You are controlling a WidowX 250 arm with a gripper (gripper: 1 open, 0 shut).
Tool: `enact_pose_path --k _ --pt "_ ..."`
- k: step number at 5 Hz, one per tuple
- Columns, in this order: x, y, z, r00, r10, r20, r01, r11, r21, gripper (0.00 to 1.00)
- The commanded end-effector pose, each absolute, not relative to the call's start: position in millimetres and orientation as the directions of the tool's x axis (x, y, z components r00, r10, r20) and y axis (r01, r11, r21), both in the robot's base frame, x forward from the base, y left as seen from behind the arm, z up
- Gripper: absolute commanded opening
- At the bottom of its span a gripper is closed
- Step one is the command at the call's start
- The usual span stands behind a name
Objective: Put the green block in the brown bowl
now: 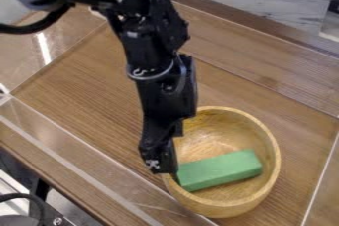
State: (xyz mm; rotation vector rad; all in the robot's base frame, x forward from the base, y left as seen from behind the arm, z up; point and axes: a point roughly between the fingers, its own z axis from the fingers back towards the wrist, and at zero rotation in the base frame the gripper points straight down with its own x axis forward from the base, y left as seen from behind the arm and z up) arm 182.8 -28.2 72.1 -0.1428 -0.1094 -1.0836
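The green block [220, 170] lies flat inside the brown bowl [265, 139], slanting from lower left to upper right. The bowl stands on the wooden table near the front right. My gripper [161, 158] hangs over the bowl's left rim, just left of the block and not touching it. Its black fingers point down and nothing shows between them; they look open. The arm's black body hides the bowl's left inner wall.
A clear plastic wall [79, 136] runs along the front and left edges of the wooden table [79, 81]. A pale counter edge [284, 12] lies beyond the back right.
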Motion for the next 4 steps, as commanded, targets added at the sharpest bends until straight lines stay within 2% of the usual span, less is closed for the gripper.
enact_pose_path --k 1,3,4 --pt "197 -29 89.5 0.466 -0.866 0.183 0.880 0.474 0.001 1.00" --pt "200 -42 111.4 0.459 -0.869 0.184 0.881 0.473 0.035 1.00" --pt "198 -32 117.6 0.523 -0.832 0.183 0.840 0.540 0.055 1.00"
